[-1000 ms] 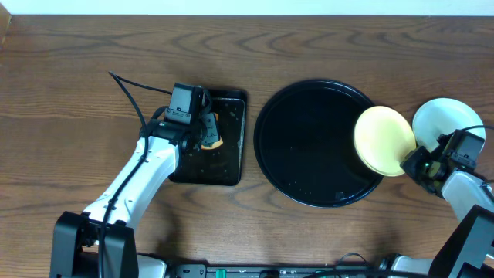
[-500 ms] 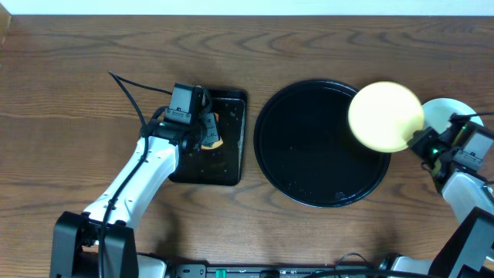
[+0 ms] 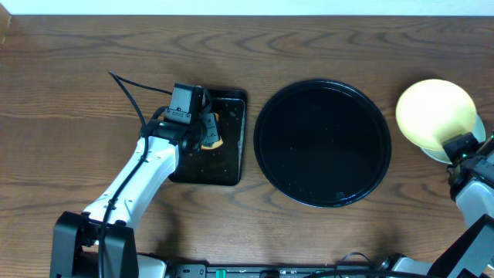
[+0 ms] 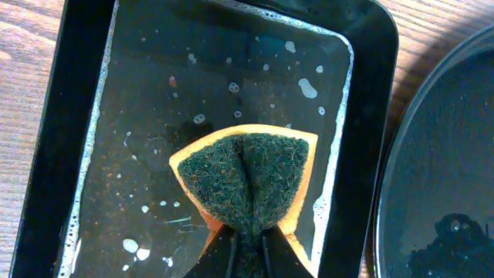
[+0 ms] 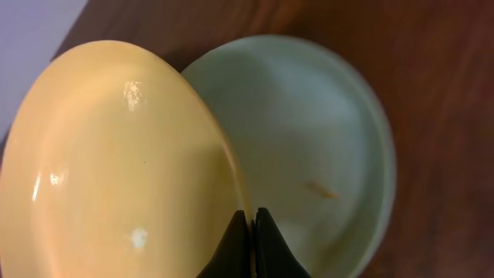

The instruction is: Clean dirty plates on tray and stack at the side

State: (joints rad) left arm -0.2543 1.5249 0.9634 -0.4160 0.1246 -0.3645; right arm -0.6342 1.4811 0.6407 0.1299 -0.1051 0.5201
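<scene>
The right hand [image 3: 461, 147] sits at the right edge of the overhead frame. Its two fingers are pinched tight on the near rim of the yellow plate [image 3: 434, 112]. In the right wrist view the fingertips [image 5: 241, 235] meet on that rim at bottom centre with almost no gap between them. The yellow plate is tilted and fills the left half of that view. It lies over the left part of a mint plate [image 5: 309, 139], which rests on the dark wood surface [image 3: 77, 77]. A faint orange streak [image 5: 323, 189] marks the inside of the mint plate. From overhead only a thin sliver of the mint plate shows past the lower right edge of the yellow one. Both plates are off the round black tray [image 3: 309, 139], just to its right. The tray lies right of centre with a few wet specks near its lower edge.

The left hand [image 3: 202, 127] is left of centre, over the rectangular tray [image 3: 231, 166]. Its fingers are closed on a sponge [image 4: 247, 177], squeezing it into a fold at the bottom of the left wrist view. The sponge has an orange body and a dark green scouring face turned towards the camera. Whether it touches the wet, droplet-flecked tray floor cannot be told.
</scene>
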